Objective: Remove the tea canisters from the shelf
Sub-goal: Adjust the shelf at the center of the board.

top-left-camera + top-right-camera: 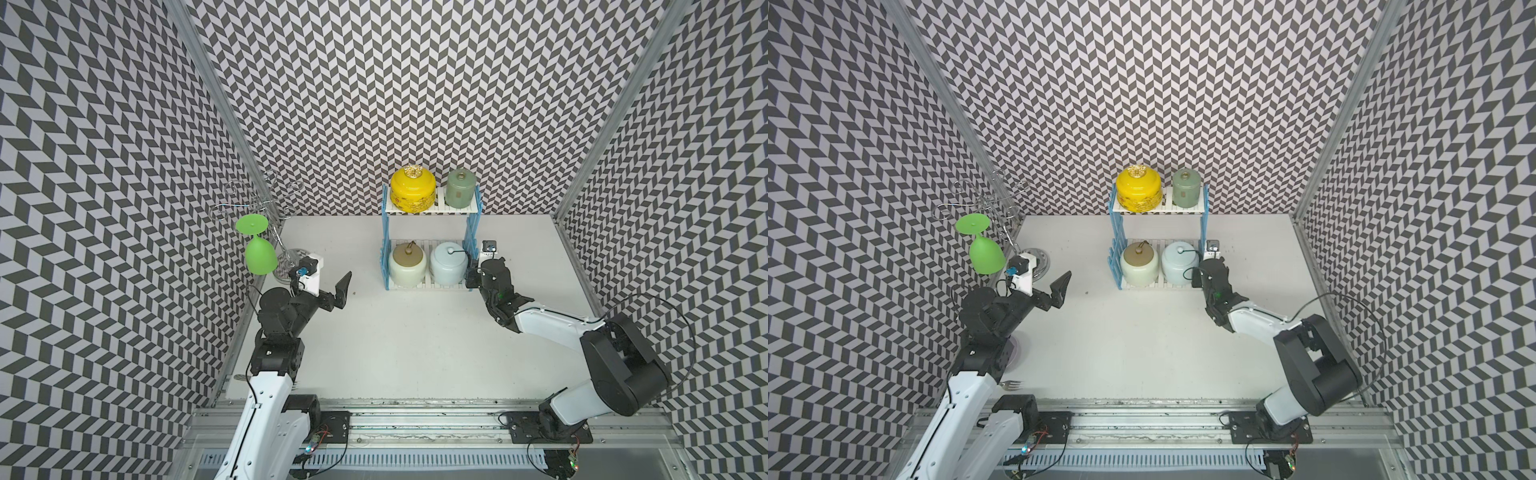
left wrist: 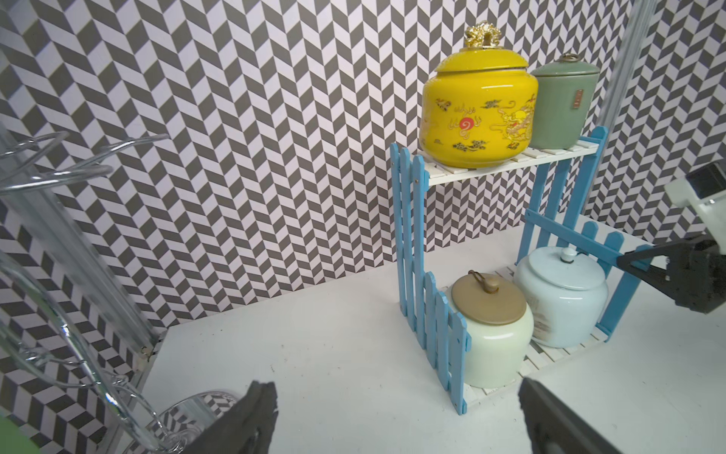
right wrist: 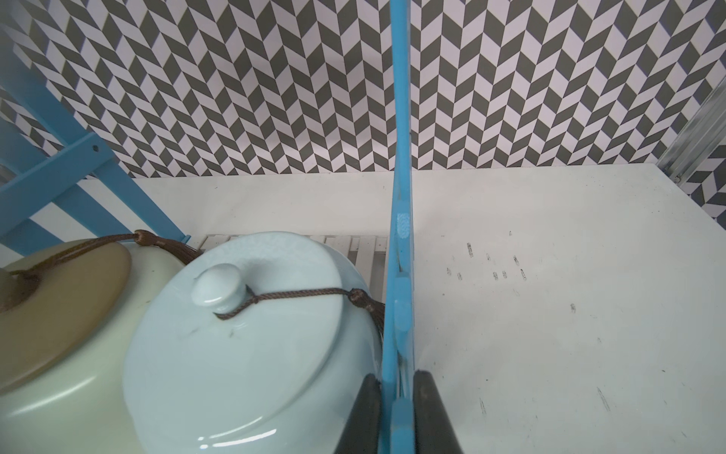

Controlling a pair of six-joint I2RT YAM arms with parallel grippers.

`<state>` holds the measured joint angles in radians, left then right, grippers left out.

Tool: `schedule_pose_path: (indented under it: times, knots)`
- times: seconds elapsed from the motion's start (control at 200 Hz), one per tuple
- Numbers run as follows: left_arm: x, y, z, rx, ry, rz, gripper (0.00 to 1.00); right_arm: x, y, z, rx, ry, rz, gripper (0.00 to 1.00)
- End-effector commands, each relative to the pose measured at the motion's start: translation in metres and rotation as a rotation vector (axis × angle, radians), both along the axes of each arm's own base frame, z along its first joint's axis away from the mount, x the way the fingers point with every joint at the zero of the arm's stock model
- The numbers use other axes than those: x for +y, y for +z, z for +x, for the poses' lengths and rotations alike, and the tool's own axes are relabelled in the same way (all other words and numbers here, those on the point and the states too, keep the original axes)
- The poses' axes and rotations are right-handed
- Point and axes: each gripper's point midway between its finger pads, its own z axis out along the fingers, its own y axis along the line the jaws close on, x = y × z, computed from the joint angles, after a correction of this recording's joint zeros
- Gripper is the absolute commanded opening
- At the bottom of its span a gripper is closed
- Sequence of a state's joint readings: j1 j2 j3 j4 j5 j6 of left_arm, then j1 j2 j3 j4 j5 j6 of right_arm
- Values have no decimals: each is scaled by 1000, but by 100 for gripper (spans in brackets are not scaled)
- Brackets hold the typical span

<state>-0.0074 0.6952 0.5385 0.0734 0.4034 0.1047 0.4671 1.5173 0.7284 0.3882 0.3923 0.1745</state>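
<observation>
Clamps the right gripper (image 3: 397,412) tight on one blue picket of the shelf (image 1: 385,232), at the rack's lower right side in both top views, just beside the pale blue canister (image 1: 448,266). Grips only the slat, no jar. Probably pins the light rack in place, so that nothing slides or tips when a jar comes out.

Holds the left gripper (image 2: 396,424) spread wide and empty, high over the bare table (image 1: 415,353), left of centre in both top views, well apart from the shelf and turned toward its open front. Looks set to reach in while the other arm steadies.

Shows all four tea canisters on the shelf, mid-frame in both top views. Places the yellow canister (image 1: 413,193) and the sage-green canister (image 1: 459,191) side by side on the upper board. Places the cream canister (image 1: 407,268) and the pale blue one side by side on the lower board, close together. Puts the task at its very start, with none out yet.

Favours the cream canister as the nearest to the open jaws. Calls for a wide grasp round the glossy body rather than the lid.

Leaves the green goblet (image 1: 259,257) hanging upside down on the chrome wire stand (image 1: 296,252), at the left of the frame, close by the left wrist and easy to bump
</observation>
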Motion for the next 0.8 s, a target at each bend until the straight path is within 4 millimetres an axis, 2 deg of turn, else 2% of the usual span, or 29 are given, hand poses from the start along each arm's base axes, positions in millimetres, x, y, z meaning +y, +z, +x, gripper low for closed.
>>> schedule_pose_path:
  times: [0.0,0.105,0.401,0.526,0.791]
  knots:
    - [-7,-3,-4,-4,-44,11,100,-13,-3,-6,23,-34,-9,0]
    - [-6,-5,-3,-4,-31,14,100,-16,-7,-11,39,-47,14,0]
    - [-12,-4,-6,-20,-55,17,100,-20,2,-19,15,-49,39,1]
    - [-10,-6,-5,-10,-49,15,100,-22,0,-21,33,-59,22,1]
    - [-12,-6,-6,-16,-52,17,100,-19,-1,-34,44,6,5,0]
